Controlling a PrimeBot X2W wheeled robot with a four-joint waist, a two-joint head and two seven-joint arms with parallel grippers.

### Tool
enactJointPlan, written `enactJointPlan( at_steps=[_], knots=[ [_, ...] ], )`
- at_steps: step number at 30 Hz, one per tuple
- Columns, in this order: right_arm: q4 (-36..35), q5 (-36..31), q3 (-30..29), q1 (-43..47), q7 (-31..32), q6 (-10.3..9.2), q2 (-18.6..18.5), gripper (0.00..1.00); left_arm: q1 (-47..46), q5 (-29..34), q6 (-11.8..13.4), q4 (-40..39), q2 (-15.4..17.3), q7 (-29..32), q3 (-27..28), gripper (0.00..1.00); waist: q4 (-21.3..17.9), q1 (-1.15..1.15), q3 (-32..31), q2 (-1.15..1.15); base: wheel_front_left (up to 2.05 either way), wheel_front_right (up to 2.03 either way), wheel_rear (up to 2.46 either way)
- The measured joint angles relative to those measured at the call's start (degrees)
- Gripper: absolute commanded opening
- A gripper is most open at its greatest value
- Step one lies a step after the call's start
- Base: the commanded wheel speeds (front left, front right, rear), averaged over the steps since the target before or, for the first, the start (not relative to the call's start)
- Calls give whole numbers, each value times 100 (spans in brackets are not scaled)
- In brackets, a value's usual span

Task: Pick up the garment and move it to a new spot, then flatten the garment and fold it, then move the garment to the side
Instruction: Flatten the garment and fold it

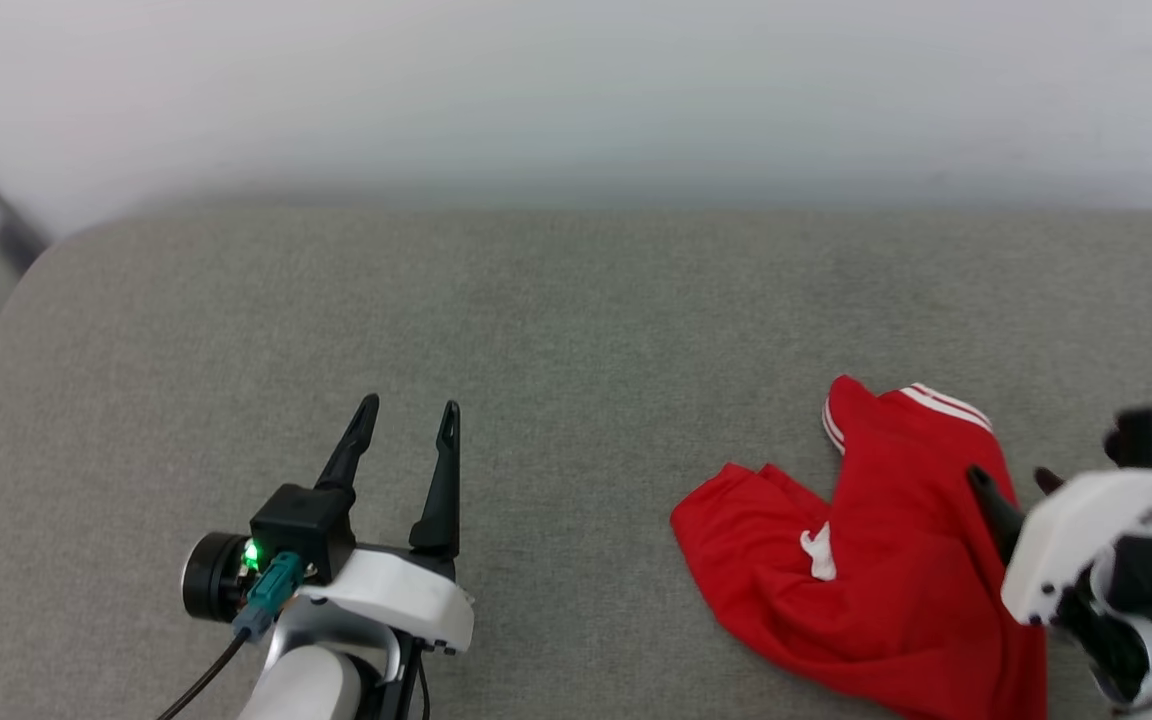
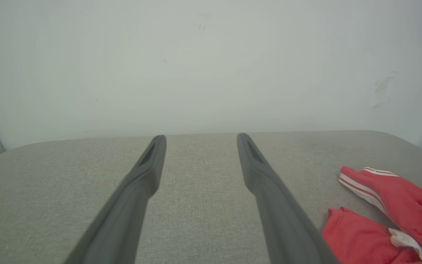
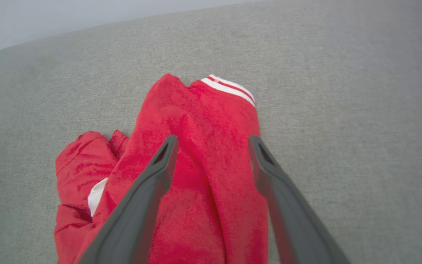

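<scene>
Down at the lower right of the head view, the garment (image 1: 866, 560) lies crumpled on the grey fabric surface (image 1: 576, 300), a red heap with a band of red and white stripes at its far end and a small patch of white showing in a fold near its middle. One lobe of the cloth juts out toward the robot's left, while the longer part runs back toward the bottom edge of that view. The right gripper (image 1: 1011, 478) sits directly over the garment's right side with its two dark fingers spread wide. From the right wrist view, the right gripper (image 3: 213, 138) has its jaws well apart above the red cloth (image 3: 196, 146), with a raised ridge of fabric running between them and nothing pinched. Whether the fingertips touch the cloth cannot be told. The left gripper (image 1: 409, 405) is well apart from the garment, over bare surface at the lower left, its fingers parted and holding nothing. In the left wrist view the left gripper (image 2: 200, 137) points across the surface toward a pale wall (image 2: 211, 55), and the garment (image 2: 379, 220) shows at the lower right, striped trim (image 2: 361, 187) facing the camera.
</scene>
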Motion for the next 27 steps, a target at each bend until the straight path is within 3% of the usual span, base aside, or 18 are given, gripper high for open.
enactJointPlan(
  at_steps=[10, 20, 22, 23, 27],
  knots=[
    [667, 133, 1049, -1544, 1981, 0, -463, 100, -536, 105, -149, -10, -200, -180, -201, 100, 426, 1, 704, 0, 0, 0, 0],
    [1861, 185, 1379, -2215, 2326, 0, -709, 100, -856, 130, -304, 328, -354, -320, -261, 100, 826, 1, 1283, 0, 0, 0, 0],
    [1996, 219, 1396, -2284, 2347, 0, -715, 13, -866, 130, -316, 397, -365, -343, -254, 100, 844, 1, 1294, 0, 0, 0, 0],
    [2047, 238, 1436, -2309, 2337, -1, -722, 0, -872, 130, -318, 428, -370, -354, -249, 100, 839, 1, 1276, 0, 0, 0, 0],
    [2076, 369, 1652, -2354, 2062, -1, -722, 0, -872, 130, -335, 523, -390, -363, -240, 100, 783, 1, 1165, 0, 0, 0, 0]
  ],
)
